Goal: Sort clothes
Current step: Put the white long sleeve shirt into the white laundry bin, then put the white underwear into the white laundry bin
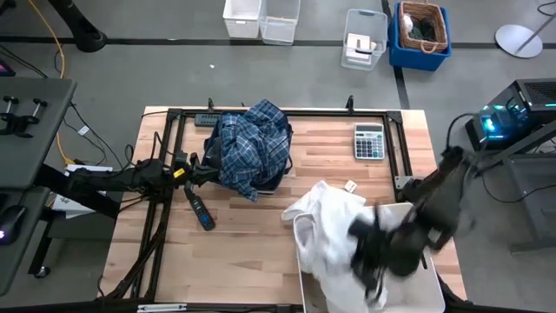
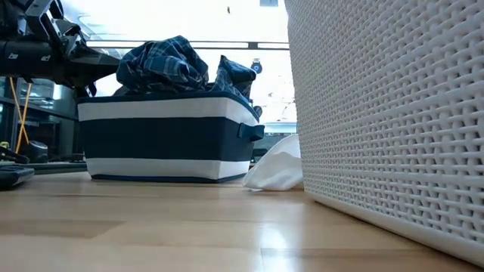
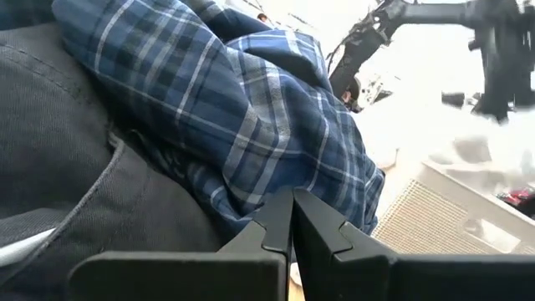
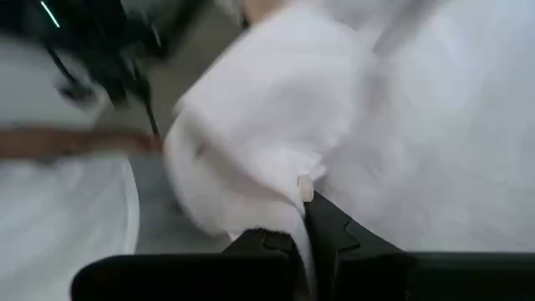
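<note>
Right pincer grips a limp white cotton shirt (light, floppy) over the white woven bin; best pinched at bunched folds. Left pincer, closed and empty, rests beside the blue-white plaid shirt.

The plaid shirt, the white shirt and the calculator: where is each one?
plaid shirt (image 1: 252,143): high view, on its crumpled middle, heaped on the dark blue bin.
white shirt (image 1: 328,222): high view, on its draped body over the white bin's rim.
calculator (image 1: 369,141): high view, on its keypad.

Matte black arms — angular dark pincers
</note>
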### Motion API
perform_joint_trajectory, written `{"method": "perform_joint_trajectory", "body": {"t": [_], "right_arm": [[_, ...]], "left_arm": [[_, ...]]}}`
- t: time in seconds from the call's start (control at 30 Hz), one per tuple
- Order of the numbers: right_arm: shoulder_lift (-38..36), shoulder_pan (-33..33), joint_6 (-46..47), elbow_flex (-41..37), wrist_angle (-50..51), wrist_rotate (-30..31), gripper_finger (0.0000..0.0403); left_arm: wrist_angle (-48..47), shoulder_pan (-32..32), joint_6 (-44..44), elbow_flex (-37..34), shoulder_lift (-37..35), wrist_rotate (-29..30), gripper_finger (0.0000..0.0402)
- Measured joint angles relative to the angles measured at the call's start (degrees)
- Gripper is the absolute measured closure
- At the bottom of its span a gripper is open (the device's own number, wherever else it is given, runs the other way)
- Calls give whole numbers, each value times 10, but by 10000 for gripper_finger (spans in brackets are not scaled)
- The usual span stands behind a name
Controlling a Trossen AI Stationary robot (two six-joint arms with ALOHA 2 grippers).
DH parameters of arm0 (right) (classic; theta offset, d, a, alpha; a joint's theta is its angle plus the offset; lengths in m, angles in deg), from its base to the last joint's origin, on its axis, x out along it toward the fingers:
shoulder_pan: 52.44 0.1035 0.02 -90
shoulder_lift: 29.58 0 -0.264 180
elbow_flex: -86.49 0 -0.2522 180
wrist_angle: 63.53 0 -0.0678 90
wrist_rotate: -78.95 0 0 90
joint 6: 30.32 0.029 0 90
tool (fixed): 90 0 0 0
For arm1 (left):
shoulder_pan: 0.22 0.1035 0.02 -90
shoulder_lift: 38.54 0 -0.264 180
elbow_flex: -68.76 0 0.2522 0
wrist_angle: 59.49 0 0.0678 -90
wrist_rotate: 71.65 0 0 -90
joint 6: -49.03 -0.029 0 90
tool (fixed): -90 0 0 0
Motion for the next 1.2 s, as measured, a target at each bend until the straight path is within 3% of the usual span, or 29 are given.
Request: {"method": "perform_joint_trajectory", "body": {"t": [0.17,0.37,0.47,0.6,0.77,0.87,1.07,1.2], "right_arm": [[48,31,80,-165,-191,-128,402],[57,4,196,-283,-159,-137,398],[62,-13,189,-323,-159,-192,362],[59,-31,132,-329,-169,-261,280],[55,-48,78,-271,-160,-342,177],[54,-57,54,-206,-127,-384,137],[54,-85,21,-51,-31,-364,113],[54,-154,-23,42,-19,-343,112]], "left_arm": [[0,0,0,0,0,0,401],[0,0,0,0,0,0,401],[0,0,0,0,0,0,401],[0,0,0,0,0,0,401],[0,0,0,0,0,0,401],[0,0,0,0,0,0,401],[0,0,0,0,0,0,401],[0,0,0,0,0,0,401]]}}
